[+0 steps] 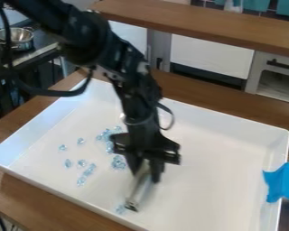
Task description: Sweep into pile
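Black two-finger gripper (147, 170) pointing down over white rectangular tray (210, 180), narrowed on pale grey elongated tool (140, 186). Tool tilted, dark lower end near tray's front wall. Small clear-bluish faceted pieces (90, 169) scattered loosely in tray's left half, few in small clumps; one piece (120, 209) just beside tool's lower end. Bright blue sheet (282, 182) over tray's right rim. Tray on brown wooden table (26, 191).

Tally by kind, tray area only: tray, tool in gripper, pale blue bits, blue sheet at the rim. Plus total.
Tray: 1
Light-coloured tool: 1
Pale blue bits: at least 8, clumped, exact count unclear
Blue sheet: 1
Total: at least 11
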Tool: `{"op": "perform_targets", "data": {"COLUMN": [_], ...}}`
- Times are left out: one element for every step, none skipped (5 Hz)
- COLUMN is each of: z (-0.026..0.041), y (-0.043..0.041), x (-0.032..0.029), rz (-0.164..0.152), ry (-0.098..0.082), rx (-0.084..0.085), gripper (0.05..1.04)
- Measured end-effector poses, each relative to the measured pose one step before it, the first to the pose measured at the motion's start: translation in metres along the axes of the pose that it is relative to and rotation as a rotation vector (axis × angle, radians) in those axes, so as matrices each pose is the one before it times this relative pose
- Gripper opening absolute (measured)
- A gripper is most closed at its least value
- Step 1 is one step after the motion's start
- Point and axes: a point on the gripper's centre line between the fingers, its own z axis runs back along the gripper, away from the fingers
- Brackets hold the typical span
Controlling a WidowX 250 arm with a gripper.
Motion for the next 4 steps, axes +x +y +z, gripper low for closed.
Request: {"op": "perform_targets", "data": {"z": [0.00174, 0.00012, 0.00062, -0.00145], "y": [0.03495, 0.03314, 0.04403, 0.04392], "x": [0.00941, 0.01004, 0.00187, -0.00503], "rz": [0.0067, -0.0082, -0.0272, -0.0234], "ry": [-0.0075, 0.0306, -0.0233, -0.0093], "rx": [0.0182, 0.0389, 0.065, 0.0474], "gripper": [0.391, 0.391, 0.391, 0.391]}}
